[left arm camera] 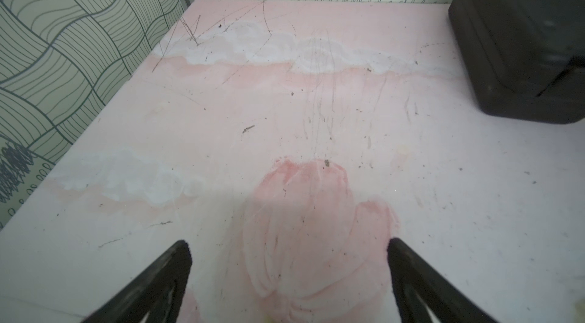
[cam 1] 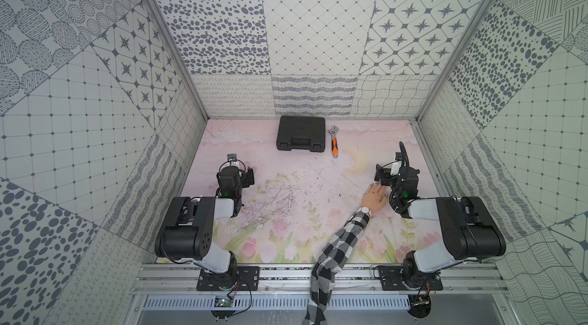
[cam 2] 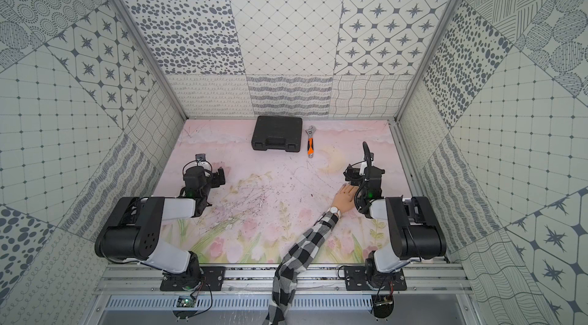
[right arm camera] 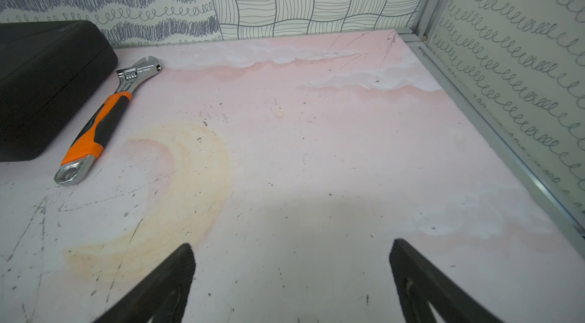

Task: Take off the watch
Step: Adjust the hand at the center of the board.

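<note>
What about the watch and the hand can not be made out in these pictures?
watch: too small in both top views to show its buckle; outside both wrist views.
mannequin hand: fingertips partly hidden by the right arm in both top views.
black case: cut off by the edge in the left wrist view.

Grey-patterned patchwork walls fill the top and both sides. A scuffed pink floral tabletop lies at centre, an aluminium rail below
</note>
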`<act>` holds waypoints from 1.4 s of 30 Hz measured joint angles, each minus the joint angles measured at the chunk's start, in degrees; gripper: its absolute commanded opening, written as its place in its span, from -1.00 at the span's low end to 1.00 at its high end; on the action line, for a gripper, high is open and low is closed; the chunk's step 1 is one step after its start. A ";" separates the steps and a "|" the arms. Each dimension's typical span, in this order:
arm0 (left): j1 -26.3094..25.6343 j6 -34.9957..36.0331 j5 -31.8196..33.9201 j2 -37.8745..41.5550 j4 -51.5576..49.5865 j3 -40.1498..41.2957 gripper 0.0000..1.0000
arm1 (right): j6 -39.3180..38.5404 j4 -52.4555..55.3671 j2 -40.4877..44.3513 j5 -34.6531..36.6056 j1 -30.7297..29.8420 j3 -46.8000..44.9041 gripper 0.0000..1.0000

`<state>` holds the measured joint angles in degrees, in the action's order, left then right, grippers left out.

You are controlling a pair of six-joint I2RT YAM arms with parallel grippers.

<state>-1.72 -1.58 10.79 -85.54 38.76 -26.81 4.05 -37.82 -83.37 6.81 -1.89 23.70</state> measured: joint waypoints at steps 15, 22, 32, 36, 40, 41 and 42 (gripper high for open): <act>-10.60 -17.90 1.09 16.26 -45.44 -21.31 0.88 | 31.17 46.51 35.71 -9.60 0.87 5.40 0.95; -22.27 -24.79 -0.66 18.82 -57.94 -22.34 0.89 | 40.83 63.98 39.69 -20.00 0.87 4.96 0.93; -36.39 -29.29 -1.40 13.60 -64.39 -24.35 0.88 | 47.06 68.59 38.86 -25.18 0.87 -0.63 0.85; -39.30 -29.75 -1.62 10.36 -64.87 -26.25 0.88 | 48.09 66.14 36.50 -26.34 0.87 -2.14 0.83; -40.89 -29.99 -2.27 7.72 -64.89 -27.76 0.88 | 48.39 61.77 33.05 -27.23 0.87 -3.52 0.81; -41.13 -30.05 -2.47 7.17 -64.92 -28.09 0.87 | 48.50 60.52 32.13 -27.39 0.87 -3.87 0.82; -41.38 -30.18 -2.56 6.64 -64.92 -28.37 0.87 | 48.57 59.32 31.15 -27.43 0.87 -4.17 0.81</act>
<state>-43.09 -31.77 8.23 -78.89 -26.15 -55.18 52.62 21.50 -52.23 -20.62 -1.02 19.53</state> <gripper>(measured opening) 0.939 0.908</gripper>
